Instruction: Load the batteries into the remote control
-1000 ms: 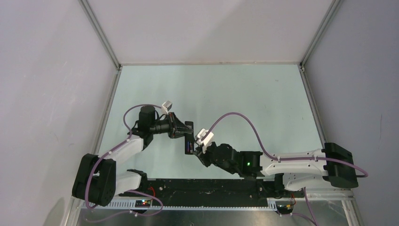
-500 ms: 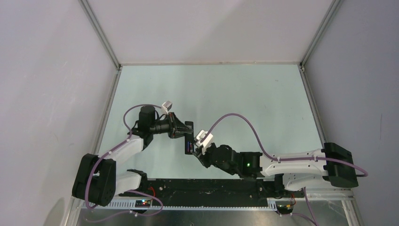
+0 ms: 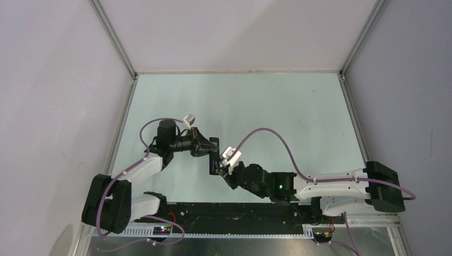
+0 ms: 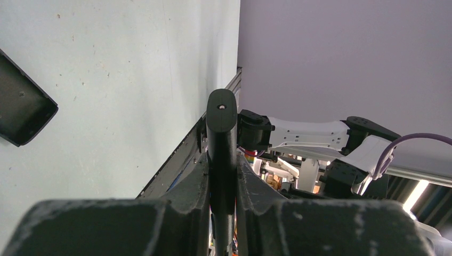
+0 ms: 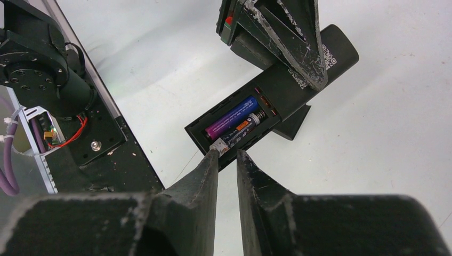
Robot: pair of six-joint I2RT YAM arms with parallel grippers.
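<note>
Pale green table (image 3: pixel 277 106), grey walls: the left gripper (image 4: pixel 222 162) is clamped on the remote control (image 5: pixel 290 96), held between the arms, long axis near-to-far in the top view, recess end toward the bases. The right gripper (image 5: pixel 227 156) has its jaws a narrow slit apart, gripping nothing visible, one tip at the pale end of the dark battery (image 5: pixel 242 129) beside the blue-purple battery (image 5: pixel 234 113) in the recess. Advised: press that end squarely and lightly home, lest it spring out.

black plate (image 4: pixel 24 106) cut off, remote (image 4: pixel 221 133) half hidden
</note>
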